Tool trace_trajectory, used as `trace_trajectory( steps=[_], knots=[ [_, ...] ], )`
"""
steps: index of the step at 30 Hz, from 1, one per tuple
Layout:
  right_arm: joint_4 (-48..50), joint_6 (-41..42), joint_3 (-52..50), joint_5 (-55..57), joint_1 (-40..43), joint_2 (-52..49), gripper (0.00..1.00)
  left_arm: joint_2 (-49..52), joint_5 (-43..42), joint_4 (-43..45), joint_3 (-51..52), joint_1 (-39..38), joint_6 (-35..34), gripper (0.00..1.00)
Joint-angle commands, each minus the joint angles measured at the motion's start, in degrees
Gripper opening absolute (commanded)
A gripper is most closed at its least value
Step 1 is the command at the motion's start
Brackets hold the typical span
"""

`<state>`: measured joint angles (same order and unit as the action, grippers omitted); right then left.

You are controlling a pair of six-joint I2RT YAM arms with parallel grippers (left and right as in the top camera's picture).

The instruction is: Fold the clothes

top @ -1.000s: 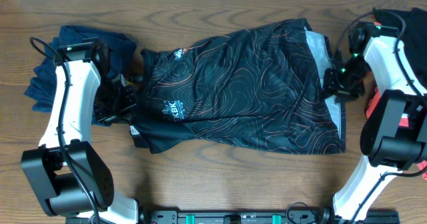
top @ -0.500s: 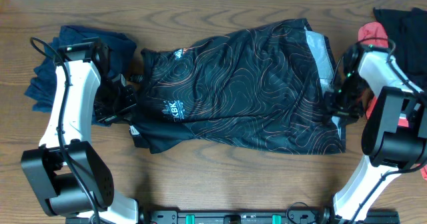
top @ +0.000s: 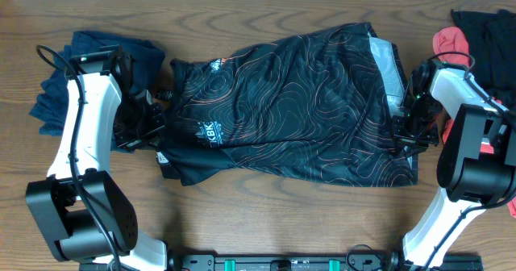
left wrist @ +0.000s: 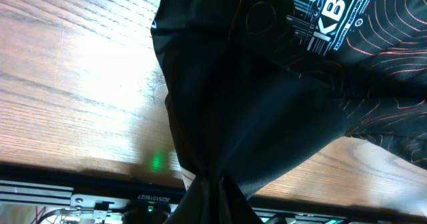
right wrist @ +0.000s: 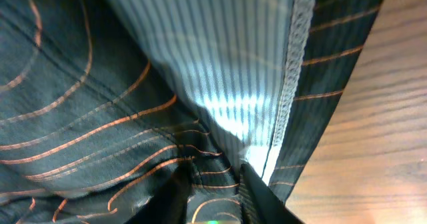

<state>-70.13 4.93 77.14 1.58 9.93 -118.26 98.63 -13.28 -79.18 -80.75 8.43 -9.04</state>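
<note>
Overhead view: a black jersey [top: 290, 110] with orange contour lines lies spread across the middle of the wooden table [top: 266, 223]. At its left edge the left gripper [top: 147, 116] is closed on bunched black fabric, as the left wrist view also shows. At the right hem the right gripper [top: 405, 126] has its fingers [right wrist: 177, 197] straddling the cloth; whether they clamp it cannot be told. A navy garment [top: 85, 69] lies at upper left and a coral-red piece [top: 450, 39] at upper right.

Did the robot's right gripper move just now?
Yes. The right gripper slid down the jersey's edge in the overhead view, away from the red cloth.
</note>
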Motion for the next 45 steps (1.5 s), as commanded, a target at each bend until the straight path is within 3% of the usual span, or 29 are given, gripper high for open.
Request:
trace_trajectory(
  steps=[1, 7, 13, 17, 22, 27, 34, 39, 45],
  knots=[
    [-0.92, 0.39, -0.24, 0.76, 0.24, -0.28, 0.19, -0.17, 0.7, -0.22, 0.02, 0.17, -0.26, 0.06],
    [-2.47, 0.39, -0.24, 0.74, 0.24, -0.28, 0.01, -0.17, 0.7, -0.22, 0.02, 0.17, -0.26, 0.06],
    [-4.26, 0.72, 1.09, -2.01, 0.35, 0.0, 0.01, -0.17, 0.7, -0.85, -0.07, 0.2, -0.24, 0.06],
    [-6.29, -3.34, 5.49, -9.27, 1.07, 2.75, 0.01, -0.66, 0.7, -1.92, -1.95, 0.17, 0.0, 0.06],
    [-9.27, -9.75, 13.99, -20.83, 3.74, 11.3, 0.01, -4.07, 0.28, -3.98, -6.84, 0.2, 0.5, 0.06],
    [-10.03, -9.66, 22.38, -21.33, 7.63, 21.84, 0.01, -9.79, 0.26, -5.44, -14.69, 0.2, 0.61, 0.06],
    [-7.63, -6.56, 32.06, -21.33, 13.94, 35.01, 0.01, -18.91, 0.26, -3.48, -27.91, 0.2, -2.71, 0.06],
    [-4.46, -3.37, 36.09, -21.35, 15.41, 42.38, 0.01, -25.49, 0.2, 2.54, -36.02, 0.2, -7.82, 0.06],
    [1.55, 4.79, 41.09, -16.57, 16.02, 48.57, 0.01, -33.29, -0.59, 10.08, -39.91, 0.2, -7.78, 0.06]
  ],
)
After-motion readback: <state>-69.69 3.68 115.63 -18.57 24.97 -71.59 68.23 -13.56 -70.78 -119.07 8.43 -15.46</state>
